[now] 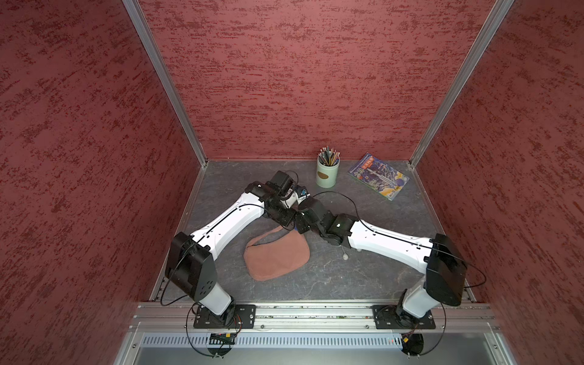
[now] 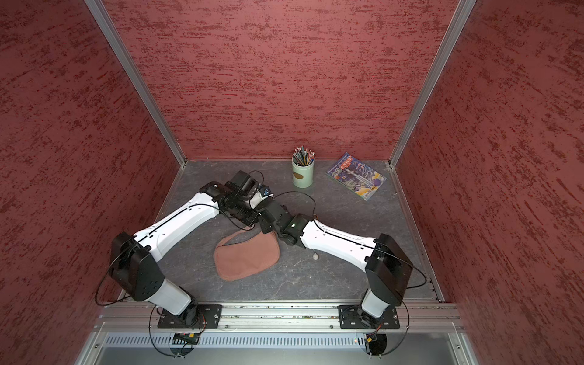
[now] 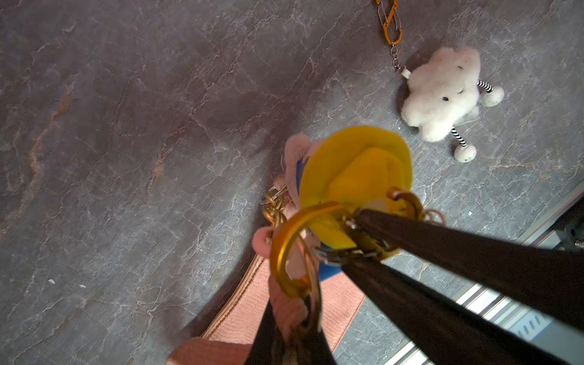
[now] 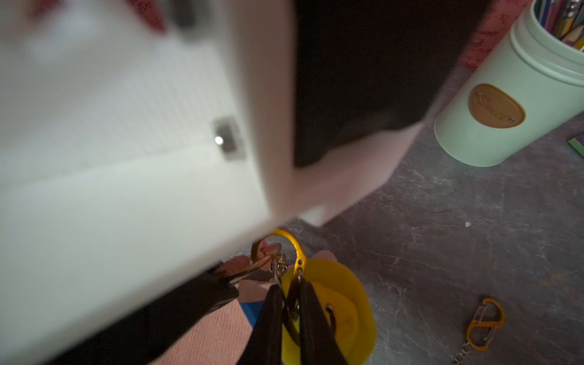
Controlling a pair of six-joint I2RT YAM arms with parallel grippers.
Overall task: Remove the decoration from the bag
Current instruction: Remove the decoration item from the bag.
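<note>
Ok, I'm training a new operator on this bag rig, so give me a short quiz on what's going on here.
1. True or false: the white cloud charm lies on the table, off the bag.
2. The right gripper is shut on: A the gold carabiner, B the cloud charm, C nothing?
3. What colour is the pencil cup?
Key: 1 true; 2 A; 3 green.

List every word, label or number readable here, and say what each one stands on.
"Sweet", probably: embossed script on the brown oval badge of the mint pencil cup.
Magazine cover: coloured title lettering, too small to read.
No other readable text.
</note>
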